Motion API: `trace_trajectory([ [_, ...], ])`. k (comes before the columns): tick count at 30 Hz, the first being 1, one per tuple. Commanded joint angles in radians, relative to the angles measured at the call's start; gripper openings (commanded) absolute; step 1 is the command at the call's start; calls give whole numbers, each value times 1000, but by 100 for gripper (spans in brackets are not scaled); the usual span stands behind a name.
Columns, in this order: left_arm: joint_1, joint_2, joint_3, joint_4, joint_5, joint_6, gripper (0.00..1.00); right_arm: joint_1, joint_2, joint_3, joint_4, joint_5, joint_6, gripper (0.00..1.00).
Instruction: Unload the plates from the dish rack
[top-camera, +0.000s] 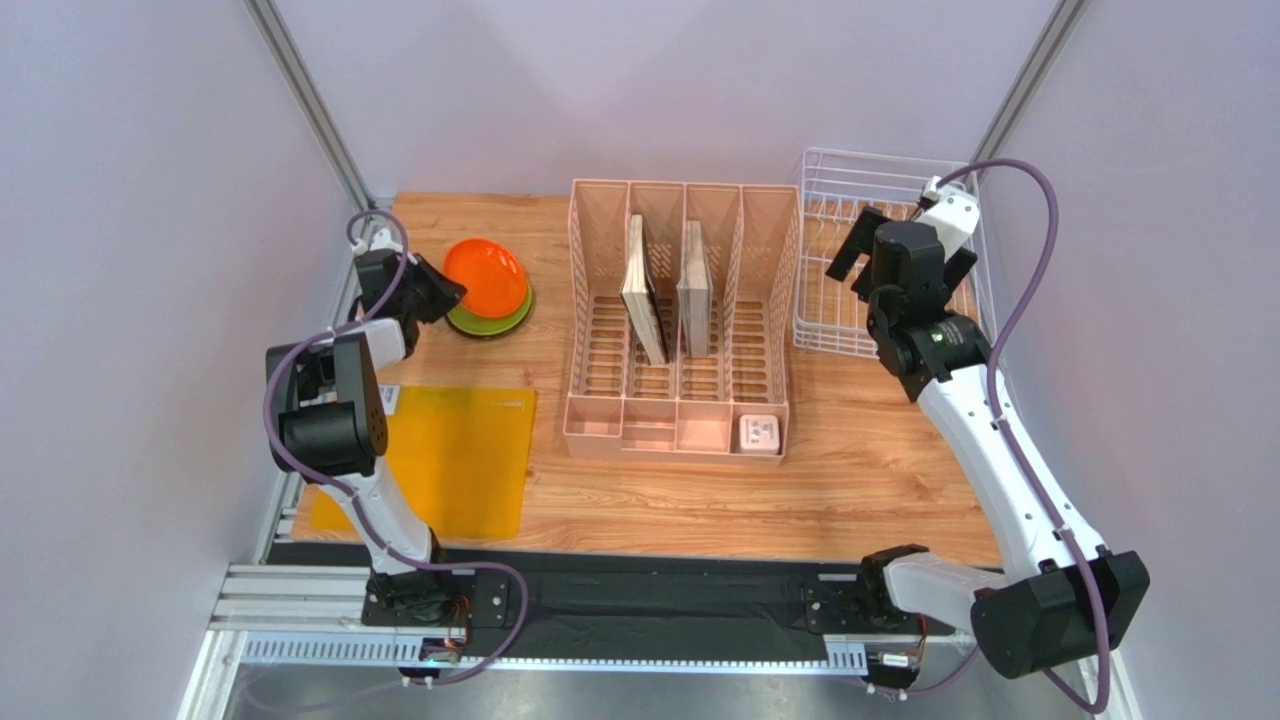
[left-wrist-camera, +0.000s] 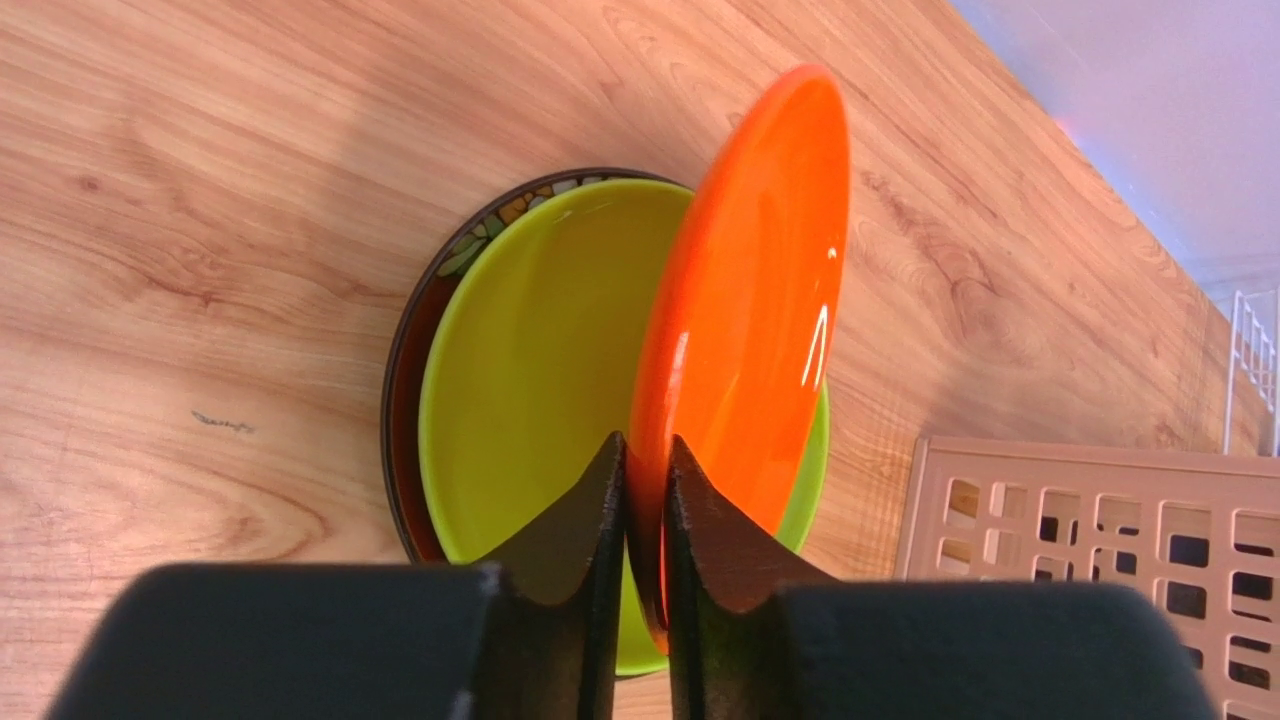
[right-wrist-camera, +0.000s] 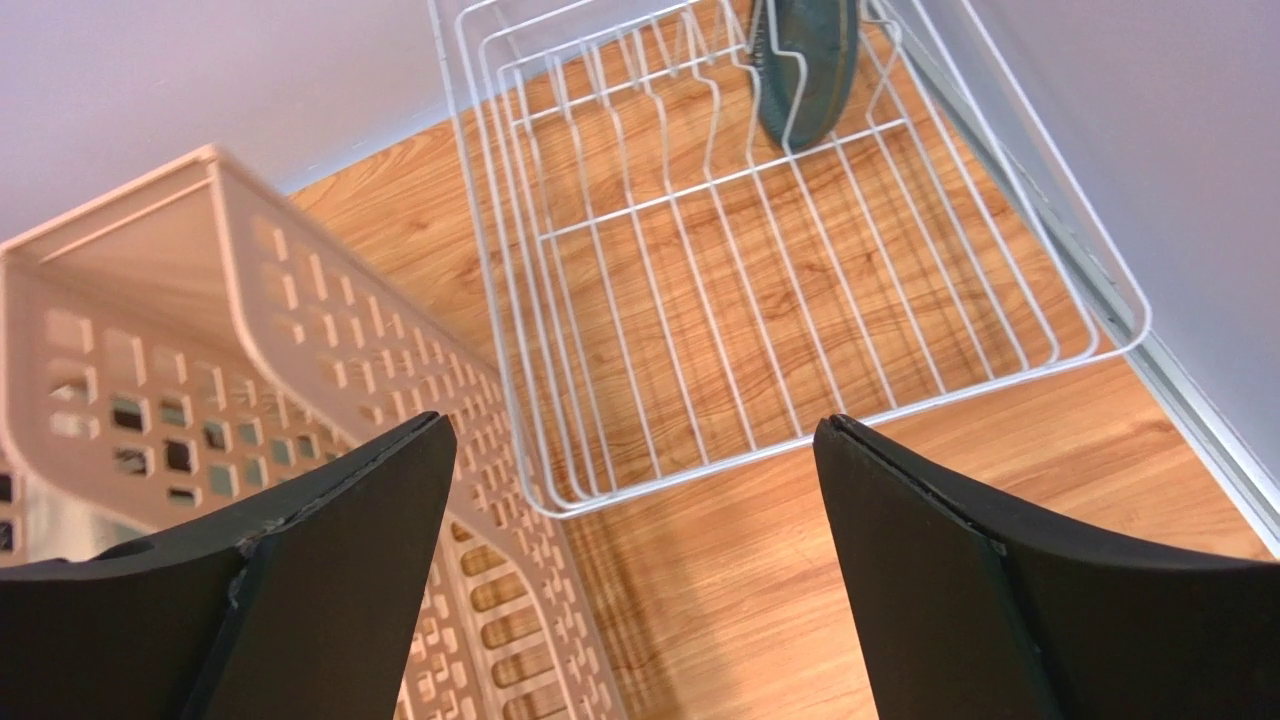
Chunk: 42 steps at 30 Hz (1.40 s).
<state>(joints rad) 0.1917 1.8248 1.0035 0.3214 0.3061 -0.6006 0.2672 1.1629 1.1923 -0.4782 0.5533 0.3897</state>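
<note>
Pinching one orange plate (left-wrist-camera: 744, 285) over two stacked plates (left-wrist-camera: 526, 390), left tool (left-wrist-camera: 643, 450); right tool (right-wrist-camera: 631, 435) spread; one grey plate (right-wrist-camera: 806, 60) racked

We log a wooden surface (top-camera: 872, 465) carrying a pink slotted organizer (top-camera: 576, 300) near its middle: four long bays, with small compartments along the near end. Two flat pale slabs (top-camera: 643, 293) stand on edge in the two middle bays, possibly boards or books. A small white square item (top-camera: 757, 434) sits in the near right compartment. A yellow mat (top-camera: 451, 458) lies flat at near left.
</note>
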Motion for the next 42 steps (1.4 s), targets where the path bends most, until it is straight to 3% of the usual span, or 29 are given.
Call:
trace_trajectory([
  [1,5,8,38,-87,41,12,22,-46,29,58,66,31,-6,97],
  [3,6,7,34,-102,50,19,30,-78,44,78,69,30,-9,97],
  [6,8,14,58,-168,85,56,33,-124,89,98,72,25,-9,97],
  [14,11,-12,29,-185,93,71,61,-221,280,214,76,-10,-25,97],
  [15,11,-15,29,-194,87,82,69,-229,299,227,76,-18,-25,97],
  [21,22,-76,-15,-214,41,93,72,-322,421,332,76,-55,-38,97],
  [30,20,-254,-78,-183,205,133,79,-433,763,611,10,-170,-74,95],
  [33,20,-330,-126,-163,229,122,80,-454,878,730,-16,-203,-92,90],
  [38,12,-436,-209,-114,220,99,81,-479,1012,874,-10,-282,-132,73],
  [42,9,-459,-198,-139,283,94,81,-485,1096,964,-52,-270,-150,70],
])
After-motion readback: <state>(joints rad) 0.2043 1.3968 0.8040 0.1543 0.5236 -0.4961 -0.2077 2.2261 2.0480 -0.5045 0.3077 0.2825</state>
